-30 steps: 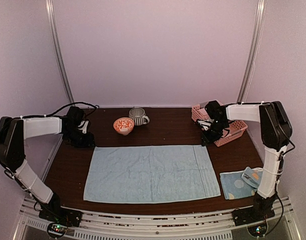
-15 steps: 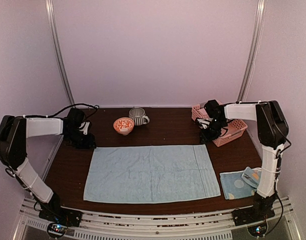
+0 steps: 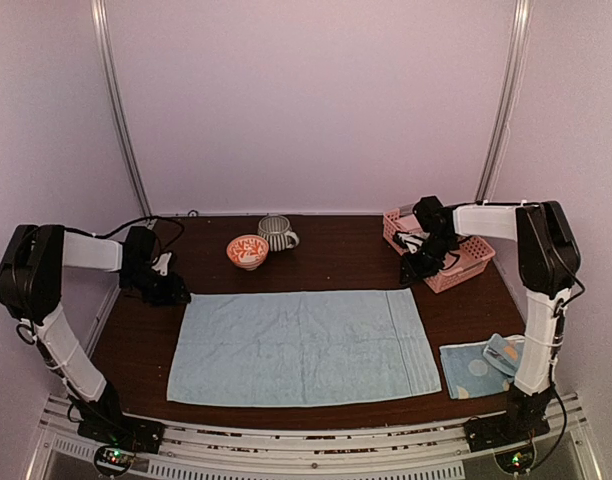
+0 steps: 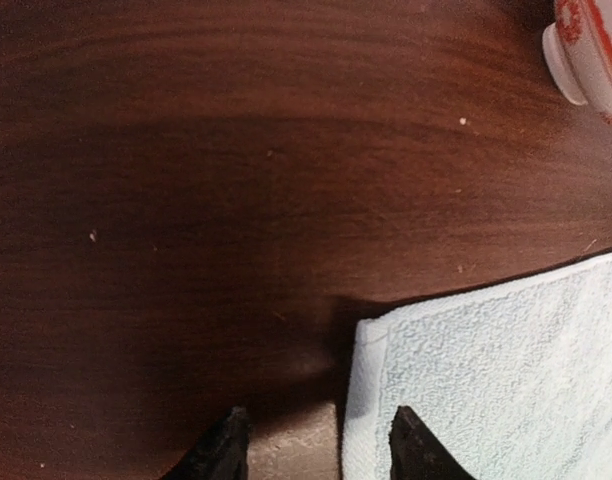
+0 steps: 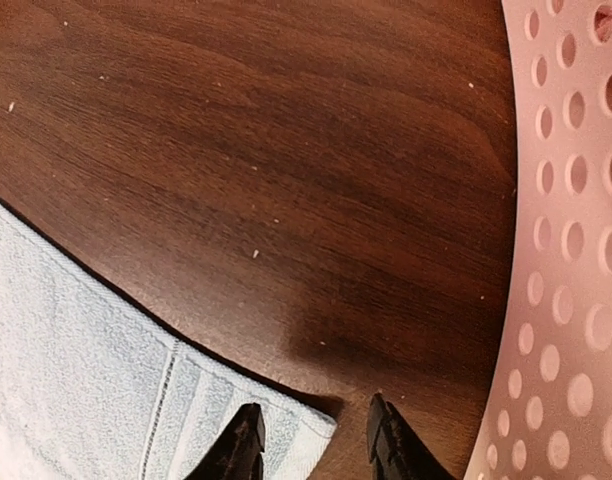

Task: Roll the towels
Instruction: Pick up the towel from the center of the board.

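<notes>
Large light-blue terry towel (image 3: 304,345) lies flat mid-table, long side running 9 to 3 o'clock. The small folded blue towel with pale dots (image 3: 474,370) sits at 4 o'clock, untouched.

Left gripper (image 4: 319,440) is at the big towel's 10 o'clock corner. Jaws are parted and hold nothing. One finger is over the terry, the other over bare dark wooden table (image 4: 236,200).

Right gripper (image 5: 311,435) is at the 2 o'clock corner. It is also parted and empty, with the corner tip between the fingers.

Risks as I see them:
- Left straddles the side hem rather than the corner tip. Closing there may shove the edge sideways and bunch it, or pinch only a sliver that slips out on the lift.
- Both sets of fingertips look very low, so extra descent could jam them into the wood.
- The pink perforated plastic basket (image 5: 571,250) is just beside the right fingers at 3 o'clock. An outward swing would knock it.
- Grips at unequal depth would give a skewed first fold and a coned roll.
- The orange-patterned ceramic bowl (image 3: 247,251) and striped grey mug (image 3: 277,232) sit near the far edge at 12 o'clock. Dragging the towel that way could hit them, so rolling toward 6 looks safer.
</notes>
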`<act>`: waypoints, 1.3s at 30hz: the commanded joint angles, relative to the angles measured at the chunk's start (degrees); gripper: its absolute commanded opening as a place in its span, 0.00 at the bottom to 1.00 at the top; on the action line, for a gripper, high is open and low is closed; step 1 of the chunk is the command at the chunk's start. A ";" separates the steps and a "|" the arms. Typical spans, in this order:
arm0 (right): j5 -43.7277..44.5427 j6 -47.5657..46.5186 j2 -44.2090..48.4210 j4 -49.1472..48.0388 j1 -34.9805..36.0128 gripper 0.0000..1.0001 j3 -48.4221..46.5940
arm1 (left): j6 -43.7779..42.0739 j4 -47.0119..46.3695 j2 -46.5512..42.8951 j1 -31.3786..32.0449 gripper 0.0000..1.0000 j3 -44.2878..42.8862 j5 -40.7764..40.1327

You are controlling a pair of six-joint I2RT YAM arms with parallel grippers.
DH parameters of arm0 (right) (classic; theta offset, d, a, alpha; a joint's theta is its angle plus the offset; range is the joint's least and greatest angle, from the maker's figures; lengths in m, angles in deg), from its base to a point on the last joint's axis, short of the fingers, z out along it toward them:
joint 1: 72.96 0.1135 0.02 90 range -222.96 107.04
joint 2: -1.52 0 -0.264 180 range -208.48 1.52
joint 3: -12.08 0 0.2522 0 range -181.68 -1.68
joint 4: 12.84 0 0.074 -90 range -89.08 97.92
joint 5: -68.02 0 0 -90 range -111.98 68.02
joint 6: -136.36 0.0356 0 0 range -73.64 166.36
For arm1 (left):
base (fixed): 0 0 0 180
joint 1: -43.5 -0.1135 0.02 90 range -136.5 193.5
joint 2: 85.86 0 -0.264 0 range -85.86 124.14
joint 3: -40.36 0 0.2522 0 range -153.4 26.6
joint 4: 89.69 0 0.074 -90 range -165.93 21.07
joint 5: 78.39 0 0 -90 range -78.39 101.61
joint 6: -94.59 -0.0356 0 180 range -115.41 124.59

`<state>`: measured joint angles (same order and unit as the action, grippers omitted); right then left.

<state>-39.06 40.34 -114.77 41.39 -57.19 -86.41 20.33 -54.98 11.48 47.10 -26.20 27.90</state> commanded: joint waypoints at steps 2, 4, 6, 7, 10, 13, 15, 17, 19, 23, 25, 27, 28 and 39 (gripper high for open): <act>-1.86 -1.65 7.25 -0.44 0.49 0.36 2.50 | -2.14 -3.18 3.07 -1.49 0.45 -0.79 7.41; -2.22 -2.79 9.32 -0.82 1.04 0.36 4.44 | -1.86 -3.84 4.24 -1.53 0.44 -1.11 7.66; -1.39 -3.75 11.70 -1.31 1.66 0.36 6.63 | -1.94 -3.99 5.75 -1.56 0.41 -1.42 8.64; -1.14 -4.12 12.70 -1.55 1.75 0.36 7.76 | -1.80 -4.42 6.45 -1.51 0.39 -1.44 9.83; -0.79 -4.86 15.72 -2.34 1.80 0.36 10.36 | -1.73 -4.90 8.41 -1.54 0.34 -1.71 11.79; -0.74 -5.05 17.22 -2.50 1.81 0.36 11.43 | -1.85 -5.00 9.64 -1.51 0.31 -2.40 12.33; -1.08 -4.94 17.70 -2.60 1.74 0.36 11.75 | -1.94 -4.97 10.77 -1.57 0.26 -2.77 12.82; -1.39 -4.89 17.93 -2.67 1.85 0.36 11.94 | -2.11 -4.82 11.44 -1.56 0.21 -2.94 12.44; -1.39 -4.95 17.90 -2.74 1.83 0.36 12.03 | -2.43 -4.64 11.03 -1.49 0.14 -2.82 11.62; -1.63 -5.06 17.84 -3.18 1.90 0.36 12.86 | -3.16 -3.67 8.80 -1.53 0.00 -2.29 8.97; -2.10 -4.84 17.93 -3.65 1.97 0.36 13.17 | -3.12 -2.54 7.09 -1.54 0.00 -1.93 5.53; -2.29 -4.42 17.70 -3.92 2.07 0.35 13.19 | -3.06 -1.40 5.02 -1.80 0.00 -1.39 1.42; -2.38 -4.15 17.34 -3.91 2.02 0.35 12.93 | -2.81 -1.07 4.13 -2.29 0.00 -0.97 -0.52; -5.52 -0.30 8.06 -5.44 2.45 0.30 5.18 | -3.12 0.80 1.06 -6.69 0.00 -0.07 -3.72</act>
<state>-42.71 38.15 -102.80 37.65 -55.47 -76.84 18.13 -55.13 13.01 40.56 -26.29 25.80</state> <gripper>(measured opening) 0.310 0.006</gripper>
